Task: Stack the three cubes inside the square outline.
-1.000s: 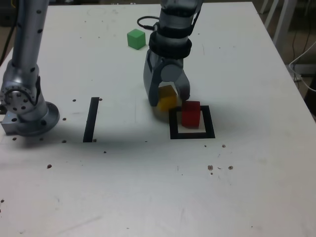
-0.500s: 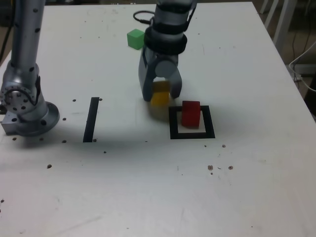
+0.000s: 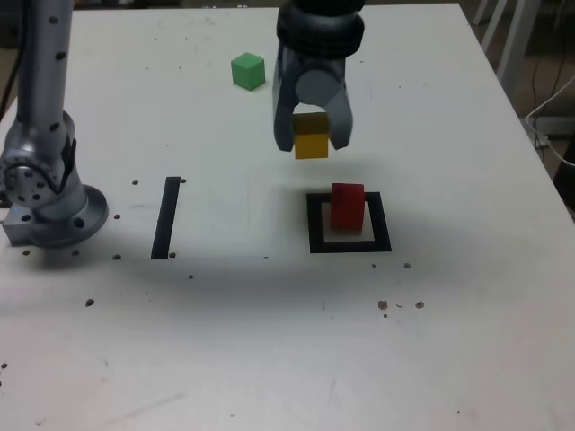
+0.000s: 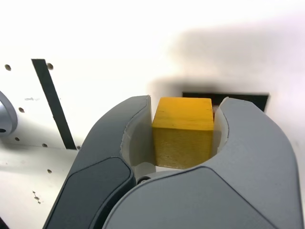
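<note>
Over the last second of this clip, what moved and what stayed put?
The gripper closed on the yellow cube, which had been on the table beside the square outline, and lifted it clear; it now hangs in the air, up and toward the exterior view's left of the red cube. The red cube inside the outline and the green cube stayed put.

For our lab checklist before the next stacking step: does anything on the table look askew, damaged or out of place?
Nothing stands out. The red cube sits upright inside the square outline, the green cube rests apart at the far side, and the gripper holds the yellow cube squarely above the table. Small dark specks dot the surface.
</note>
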You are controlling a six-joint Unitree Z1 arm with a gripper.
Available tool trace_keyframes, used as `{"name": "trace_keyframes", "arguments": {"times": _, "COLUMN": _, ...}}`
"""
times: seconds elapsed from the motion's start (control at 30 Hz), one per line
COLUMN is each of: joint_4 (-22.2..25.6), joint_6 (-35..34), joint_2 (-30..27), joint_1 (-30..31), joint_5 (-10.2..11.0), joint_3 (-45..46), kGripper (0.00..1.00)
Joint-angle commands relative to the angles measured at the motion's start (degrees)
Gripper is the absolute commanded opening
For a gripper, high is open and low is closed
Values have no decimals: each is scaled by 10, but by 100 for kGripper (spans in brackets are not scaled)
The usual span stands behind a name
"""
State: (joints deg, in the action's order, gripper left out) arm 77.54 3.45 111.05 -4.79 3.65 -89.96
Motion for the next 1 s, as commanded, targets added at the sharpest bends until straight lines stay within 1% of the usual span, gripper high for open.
{"name": "trace_keyframes", "arguments": {"times": 0.0, "joint_4": 7, "joint_6": 6, "joint_2": 8, "joint_1": 6, "joint_5": -7, "joint_3": -14, "kGripper": 29}}
{"name": "trace_keyframes", "arguments": {"times": 0.13, "joint_4": 16, "joint_6": 17, "joint_2": 23, "joint_1": 14, "joint_5": -24, "joint_3": -38, "kGripper": 29}}
{"name": "trace_keyframes", "arguments": {"times": 0.27, "joint_4": 21, "joint_6": 22, "joint_2": 35, "joint_1": 21, "joint_5": -35, "joint_3": -55, "kGripper": 29}}
{"name": "trace_keyframes", "arguments": {"times": 0.83, "joint_4": 25, "joint_6": 23, "joint_2": 69, "joint_1": 50, "joint_5": -55, "joint_3": -84, "kGripper": 29}}
{"name": "trace_keyframes", "arguments": {"times": 0.97, "joint_4": 25, "joint_6": 23, "joint_2": 74, "joint_1": 53, "joint_5": -57, "joint_3": -85, "kGripper": 29}}
